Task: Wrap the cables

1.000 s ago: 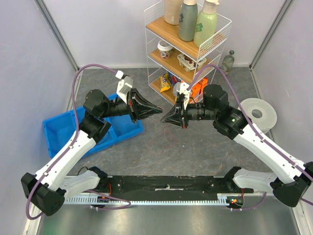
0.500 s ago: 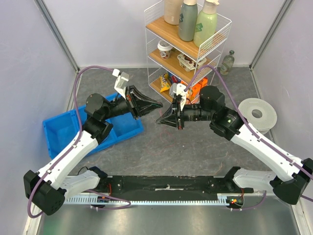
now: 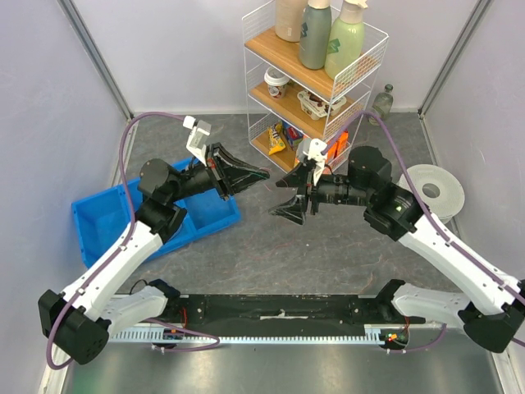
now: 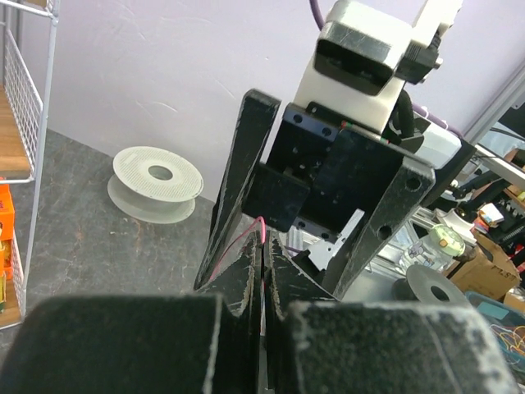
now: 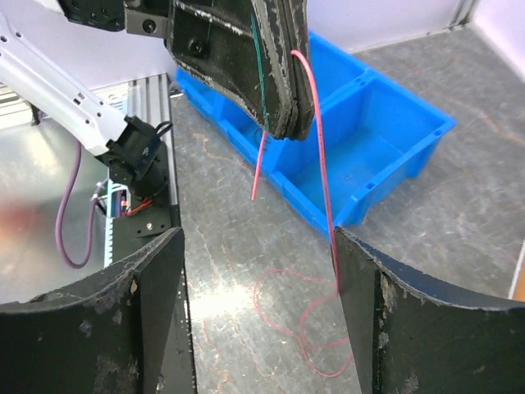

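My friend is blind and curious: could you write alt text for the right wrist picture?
The left gripper, at the top, pinches a thin pink cable that hangs down and loops on the grey table. The right gripper stands open below; a blue bin lies behind.

A blue bin point(image 3: 89, 228) is sitting at the left of the grey counter point(image 3: 271, 250). A wire shelf point(image 3: 247, 78) is standing at upper centre, carrying bottles point(image 3: 316, 34), a cup point(image 3: 276, 83) and snack packets point(image 3: 276, 139). A white spool point(image 3: 435, 191) is lying at the right.
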Controlling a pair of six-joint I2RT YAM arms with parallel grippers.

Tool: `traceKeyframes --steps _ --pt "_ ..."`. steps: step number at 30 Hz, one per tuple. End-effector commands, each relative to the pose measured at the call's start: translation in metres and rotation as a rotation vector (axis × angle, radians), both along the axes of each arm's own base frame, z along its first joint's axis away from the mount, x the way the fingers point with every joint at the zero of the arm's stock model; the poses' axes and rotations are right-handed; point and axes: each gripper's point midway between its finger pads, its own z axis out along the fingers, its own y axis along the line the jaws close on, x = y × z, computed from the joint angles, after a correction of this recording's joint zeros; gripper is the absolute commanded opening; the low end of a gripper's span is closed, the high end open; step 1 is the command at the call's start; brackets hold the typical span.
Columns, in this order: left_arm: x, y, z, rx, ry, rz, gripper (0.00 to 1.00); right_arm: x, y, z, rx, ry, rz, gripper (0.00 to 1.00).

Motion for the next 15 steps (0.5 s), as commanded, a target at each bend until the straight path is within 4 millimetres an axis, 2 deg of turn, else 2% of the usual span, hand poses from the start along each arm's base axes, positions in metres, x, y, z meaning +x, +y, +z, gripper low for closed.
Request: traceKeyframes --steps 1,5,8,15 --pt "-0.007 0.002 0.01 -0.022 -0.006 -0.023 0.02 0.007 -0.013 0.02 0.023 -0.096 -0.073 0.79" --pt "-0.008 0.002 0.008 -0.016 -0.014 -0.031 0.02 0.022 -0.019 0.035 0.045 -0.183 -0.155 0.8" --pt "-0.007 0.001 0.006 -0.002 -0.016 -0.029 0.02 0.026 -0.022 0.045 0.061 -0.253 -0.167 0.8" --pt "-0.005 -0.002 0.005 0.004 0.001 -0.04 0.02 0.028 -0.009 0.047 0.084 -0.267 -0.135 0.68"
